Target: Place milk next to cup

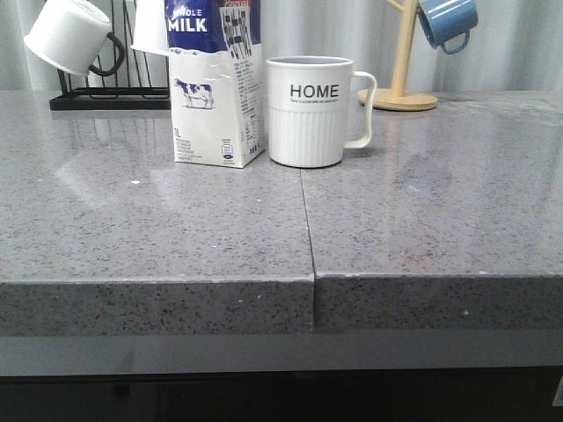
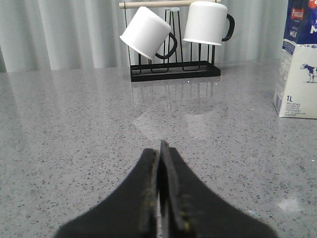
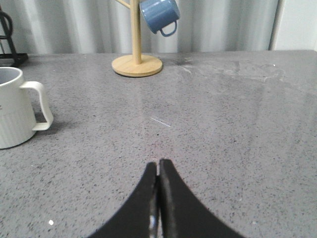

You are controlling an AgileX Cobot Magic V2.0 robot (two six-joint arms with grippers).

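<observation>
Your left gripper (image 2: 159, 148) and right gripper (image 3: 158, 166) both have fingers pressed together with nothing between them, each well above bare grey countertop (image 1: 158, 229). The milk carton (image 1: 215, 83) stands upright just beside the white ribbed HOME mug (image 1: 310, 112), on the side away from the mug's handle, with a narrow gap between them. Behind sit a black rack (image 2: 173, 69) holding two white mugs with black handles and a wooden mug tree (image 3: 136, 59) with a blue mug (image 3: 159, 14).

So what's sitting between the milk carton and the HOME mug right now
Nothing. In the front view the milk carton and the mug stand side by side with only a thin strip of bare grey counter between.
</observation>
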